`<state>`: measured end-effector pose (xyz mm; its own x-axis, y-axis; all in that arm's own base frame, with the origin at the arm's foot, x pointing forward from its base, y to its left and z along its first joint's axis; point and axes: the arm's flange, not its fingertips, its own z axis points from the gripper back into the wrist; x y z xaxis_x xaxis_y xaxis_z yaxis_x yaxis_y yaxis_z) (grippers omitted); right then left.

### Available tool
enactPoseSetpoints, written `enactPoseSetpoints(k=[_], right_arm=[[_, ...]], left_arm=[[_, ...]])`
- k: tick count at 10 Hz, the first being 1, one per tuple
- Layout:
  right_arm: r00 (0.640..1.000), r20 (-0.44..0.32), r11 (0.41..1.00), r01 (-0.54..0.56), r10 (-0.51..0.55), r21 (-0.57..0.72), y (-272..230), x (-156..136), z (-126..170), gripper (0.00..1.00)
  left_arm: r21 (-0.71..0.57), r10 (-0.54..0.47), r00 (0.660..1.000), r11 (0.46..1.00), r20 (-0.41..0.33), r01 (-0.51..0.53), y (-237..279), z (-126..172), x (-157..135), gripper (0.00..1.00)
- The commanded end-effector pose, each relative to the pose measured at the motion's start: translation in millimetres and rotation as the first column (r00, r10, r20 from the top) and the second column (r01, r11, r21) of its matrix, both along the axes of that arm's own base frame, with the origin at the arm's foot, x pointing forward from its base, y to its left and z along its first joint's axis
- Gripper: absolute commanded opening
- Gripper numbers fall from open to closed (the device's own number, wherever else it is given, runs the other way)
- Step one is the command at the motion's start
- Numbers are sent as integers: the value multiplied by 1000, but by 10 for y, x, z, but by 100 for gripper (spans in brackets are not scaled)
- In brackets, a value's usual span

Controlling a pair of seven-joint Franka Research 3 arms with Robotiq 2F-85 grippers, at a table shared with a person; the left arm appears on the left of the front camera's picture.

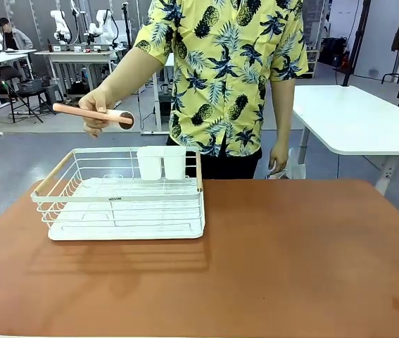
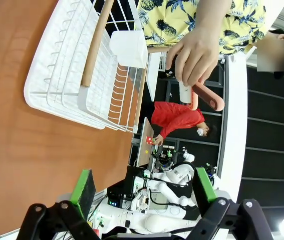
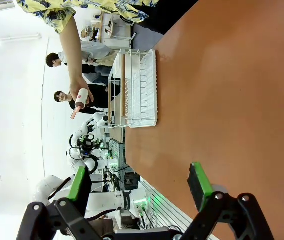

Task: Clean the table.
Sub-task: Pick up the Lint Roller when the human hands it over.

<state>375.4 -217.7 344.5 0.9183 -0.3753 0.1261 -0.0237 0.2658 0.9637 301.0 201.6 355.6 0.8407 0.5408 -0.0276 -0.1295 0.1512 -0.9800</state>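
see left jaws apart, right jaws apart, both empty. see white rack on brown counter, person's hand holding pink-handled tool near it.

The worktop lies bare across its near half and all its right side, open room for a reach from either side. At its far left stands a white wire rack, with two white cups rising at its back rim. Above the rack's far left corner the person's hand holds a pink-handled tool level in the air, and the person's body blocks the middle of the far edge.
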Motion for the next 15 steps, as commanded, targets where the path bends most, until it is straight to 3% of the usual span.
enactPoseSetpoints(k=[1,2,3,5,10,15], right_arm=[[1000,6,1000,15,-15,-6,48,-40,27,100],[1000,6,1000,15,-15,-6,48,-40,27,100],[1000,6,1000,15,-15,-6,48,-40,27,100],[1000,6,1000,15,-15,-6,48,-40,27,100],[1000,6,1000,15,-15,-6,48,-40,27,100],[1000,6,1000,15,-15,-6,48,-40,27,100]], left_arm=[[38,25,998,999,-66,-23,-419,607,49,100],[40,54,989,998,-138,-49,-599,900,167,100],[121,134,977,986,-163,-115,-765,1103,342,100],[180,218,944,968,-247,-176,-1085,1299,648,100],[175,313,921,945,-230,-278,-1666,1293,1078,100],[163,335,911,939,-243,-302,-1800,1300,1013,100]])
